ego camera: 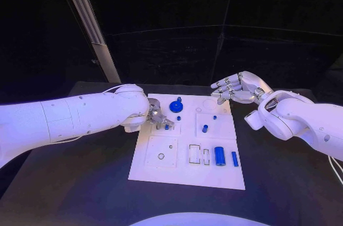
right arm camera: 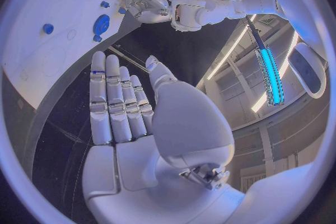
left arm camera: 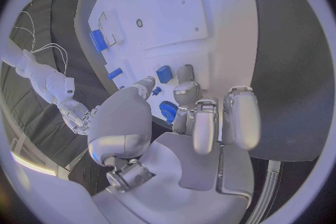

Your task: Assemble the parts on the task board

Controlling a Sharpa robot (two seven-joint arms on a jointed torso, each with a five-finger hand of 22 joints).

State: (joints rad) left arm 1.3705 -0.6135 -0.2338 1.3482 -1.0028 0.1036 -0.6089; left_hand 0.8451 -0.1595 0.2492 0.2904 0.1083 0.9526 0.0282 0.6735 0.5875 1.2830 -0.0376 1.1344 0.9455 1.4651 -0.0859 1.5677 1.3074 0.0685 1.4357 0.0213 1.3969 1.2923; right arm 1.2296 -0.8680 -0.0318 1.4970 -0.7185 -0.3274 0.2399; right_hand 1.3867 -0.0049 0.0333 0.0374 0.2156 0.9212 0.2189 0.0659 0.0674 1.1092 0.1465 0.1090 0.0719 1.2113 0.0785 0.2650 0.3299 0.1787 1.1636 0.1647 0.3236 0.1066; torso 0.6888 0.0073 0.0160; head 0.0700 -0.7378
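Note:
The white task board (ego camera: 187, 171) lies mid-table. My left hand (ego camera: 156, 116) hovers over its far left part with fingers partly curled and nothing between them. Its thumb tip (left arm camera: 143, 85) is close to a small square blue part (left arm camera: 164, 74) standing on the board (left arm camera: 175, 11). A blue gear (ego camera: 176, 106) and a small blue peg (ego camera: 179, 118) sit beside that hand. My right hand (ego camera: 239, 87) is raised over the board's far right corner, fingers straight and close together, empty. A blue cylinder (ego camera: 220, 156) and a blue bar (ego camera: 235, 158) lie at the near right.
Two more small blue parts (ego camera: 205, 129) (ego camera: 214, 117) stand on the board's right half. Empty cut-outs (ego camera: 194, 153) lie left of the cylinder, and a round hole (ego camera: 161, 156) is in the near left panel. Black table (ego camera: 71, 186) surrounds the board.

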